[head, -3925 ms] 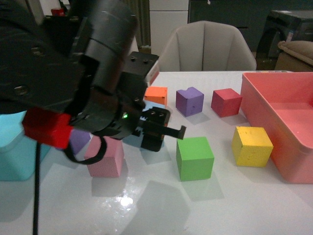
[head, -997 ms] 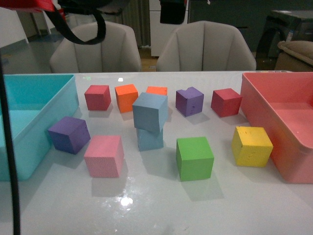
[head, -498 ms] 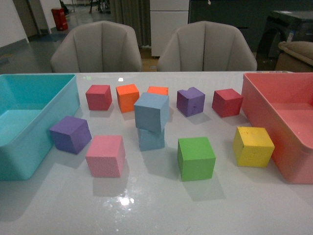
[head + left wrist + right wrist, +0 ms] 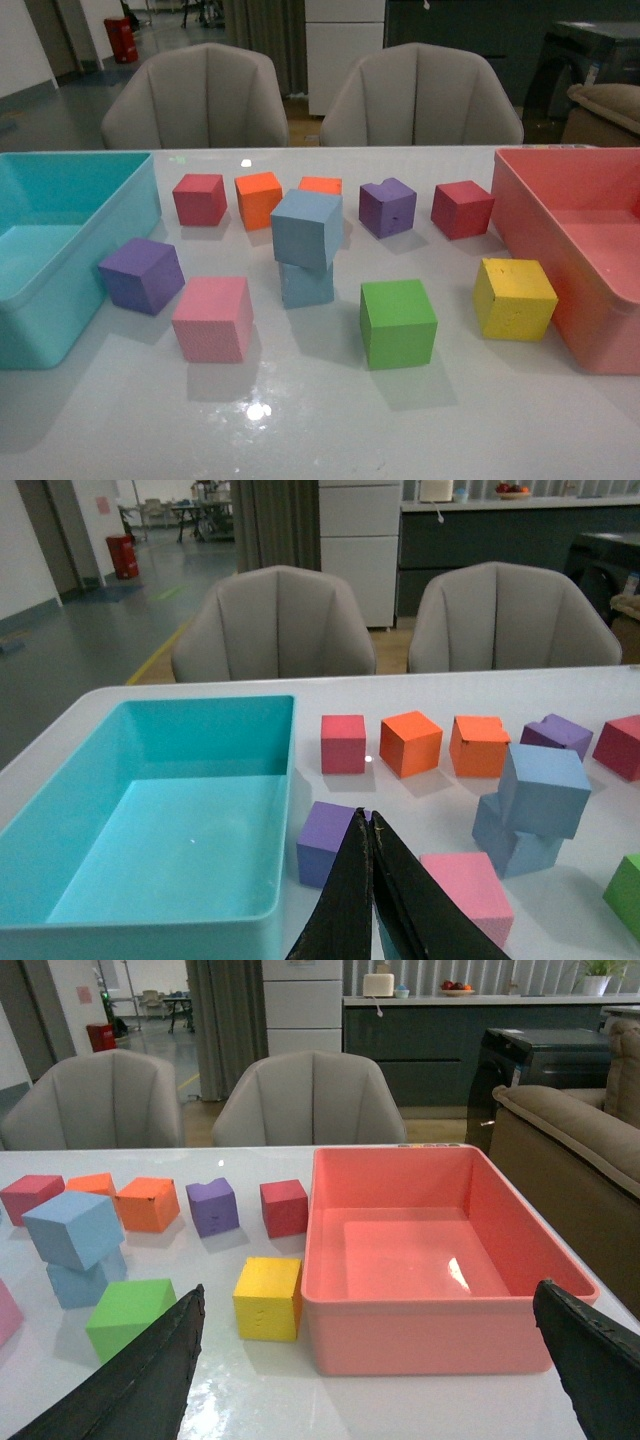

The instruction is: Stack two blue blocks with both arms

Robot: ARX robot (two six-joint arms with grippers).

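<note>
One pale blue block (image 4: pixel 308 228) rests tilted on top of a second blue block (image 4: pixel 307 284) near the table's middle; the pair also shows in the left wrist view as an upper blue block (image 4: pixel 545 789) and a lower one (image 4: pixel 512 841), and in the right wrist view as a top block (image 4: pixel 73 1228) and a bottom block (image 4: pixel 80 1282). Neither arm appears in the front view. My left gripper (image 4: pixel 366 821) is shut with nothing in it, held back from the stack. My right gripper (image 4: pixel 370 1305) is wide open and empty, facing the pink bin (image 4: pixel 432 1335).
A teal bin (image 4: pixel 45 300) stands at the left and a pink bin (image 4: pixel 575 290) at the right. Around the stack lie a pink cube (image 4: pixel 212 318), green cube (image 4: pixel 398 322), yellow cube (image 4: pixel 515 298), purple cubes (image 4: pixel 142 274) (image 4: pixel 388 207), red cubes (image 4: pixel 199 198) (image 4: pixel 462 208) and orange cubes (image 4: pixel 259 199).
The left arm that filled the front view over the blocks has lifted away and left the picture. The two blue blocks stand stacked and unheld.
</note>
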